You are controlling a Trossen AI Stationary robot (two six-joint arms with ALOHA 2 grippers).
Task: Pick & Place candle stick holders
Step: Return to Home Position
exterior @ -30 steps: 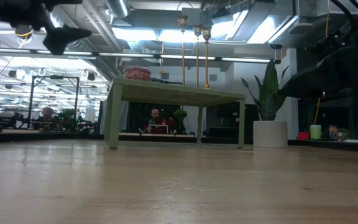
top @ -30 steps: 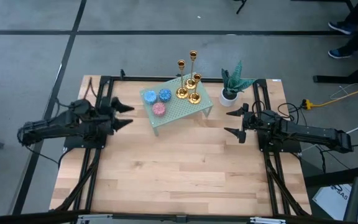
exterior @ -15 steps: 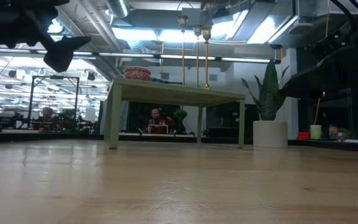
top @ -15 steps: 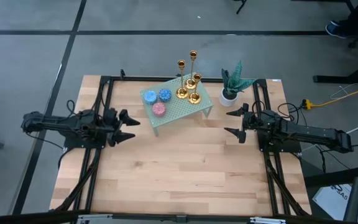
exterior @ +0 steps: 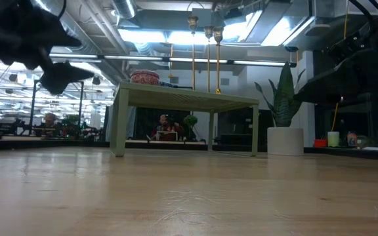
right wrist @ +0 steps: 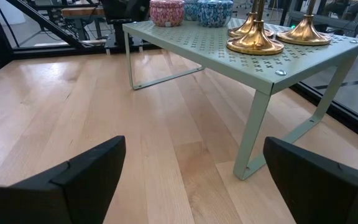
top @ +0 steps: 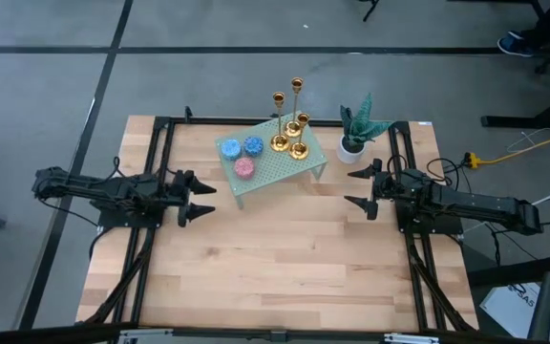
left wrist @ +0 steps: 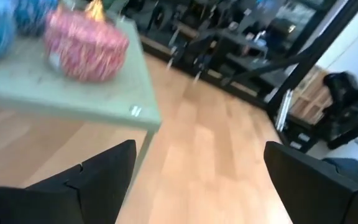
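Three candle stick holders [top: 280, 142], cups outside right wrist view; left pincer [top: 208, 199], right pincer [top: 349, 187] apart.

No text, label, brand, number or sign can be read in any view. The candle stick holders [top: 290, 145], the shelf [top: 277, 174] and the plant pot [top: 351, 149] show no legible marks. A white sheet [top: 514, 308] on the floor, past the table [top: 285, 258], bears dark marks too small to read.
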